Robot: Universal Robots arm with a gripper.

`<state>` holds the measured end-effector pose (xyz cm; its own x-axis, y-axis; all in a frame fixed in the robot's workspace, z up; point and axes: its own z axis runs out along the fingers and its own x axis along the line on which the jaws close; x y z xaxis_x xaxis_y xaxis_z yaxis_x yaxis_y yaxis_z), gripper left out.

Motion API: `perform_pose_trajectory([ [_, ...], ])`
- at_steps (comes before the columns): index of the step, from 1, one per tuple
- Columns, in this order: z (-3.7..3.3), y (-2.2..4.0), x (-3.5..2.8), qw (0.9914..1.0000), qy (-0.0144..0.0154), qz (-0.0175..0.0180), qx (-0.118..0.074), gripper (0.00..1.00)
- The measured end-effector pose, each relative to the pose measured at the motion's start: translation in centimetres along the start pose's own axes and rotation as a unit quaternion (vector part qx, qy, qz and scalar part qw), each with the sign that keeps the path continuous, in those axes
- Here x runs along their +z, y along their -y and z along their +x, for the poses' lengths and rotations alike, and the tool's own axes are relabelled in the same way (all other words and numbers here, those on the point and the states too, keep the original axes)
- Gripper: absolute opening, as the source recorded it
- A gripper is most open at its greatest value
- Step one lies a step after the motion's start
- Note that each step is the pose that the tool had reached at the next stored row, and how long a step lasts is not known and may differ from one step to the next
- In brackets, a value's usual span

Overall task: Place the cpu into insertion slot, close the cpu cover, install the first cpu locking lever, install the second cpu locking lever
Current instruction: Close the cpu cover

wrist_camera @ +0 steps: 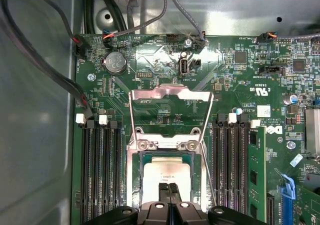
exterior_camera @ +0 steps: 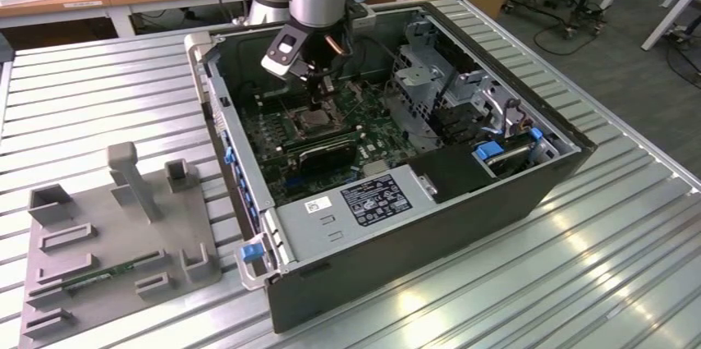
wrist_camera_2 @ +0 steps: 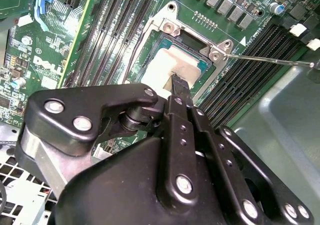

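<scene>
The open computer case (exterior_camera: 471, 201) lies on a ribbed metal table, and my arm reaches down into it. In both wrist views the cpu (wrist_camera: 167, 169) (wrist_camera_2: 167, 65), a pale square chip, lies flat within the insertion slot (wrist_camera: 133, 182) on the green board. My gripper (wrist_camera: 168, 191) (wrist_camera_2: 177, 82) (exterior_camera: 321, 103) hangs right over the chip, its two thin fingers shut together and their tips at the chip's top face. The cpu cover (wrist_camera: 170, 91) stands swung open beyond the slot. A thin wire locking lever (wrist_camera: 209, 182) (wrist_camera_2: 270, 60) sticks out free beside the slot.
Black memory slots (wrist_camera: 100, 175) flank the socket, with one green memory stick (wrist_camera: 257, 175) fitted. Cables (wrist_camera: 45, 65) run along the case wall. A drive cage (exterior_camera: 438, 78) rises at the exterior view's right. A grey parts fixture (exterior_camera: 110, 242) sits on the table.
</scene>
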<state>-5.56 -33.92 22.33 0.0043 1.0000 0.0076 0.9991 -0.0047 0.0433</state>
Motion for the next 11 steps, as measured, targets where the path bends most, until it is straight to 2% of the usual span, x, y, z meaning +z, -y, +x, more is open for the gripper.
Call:
perform_pose_trajectory([
  [11, 0.0, -0.01, -0.34, 1.0, -0.0001, 0.0, 0.0, 0.11],
])
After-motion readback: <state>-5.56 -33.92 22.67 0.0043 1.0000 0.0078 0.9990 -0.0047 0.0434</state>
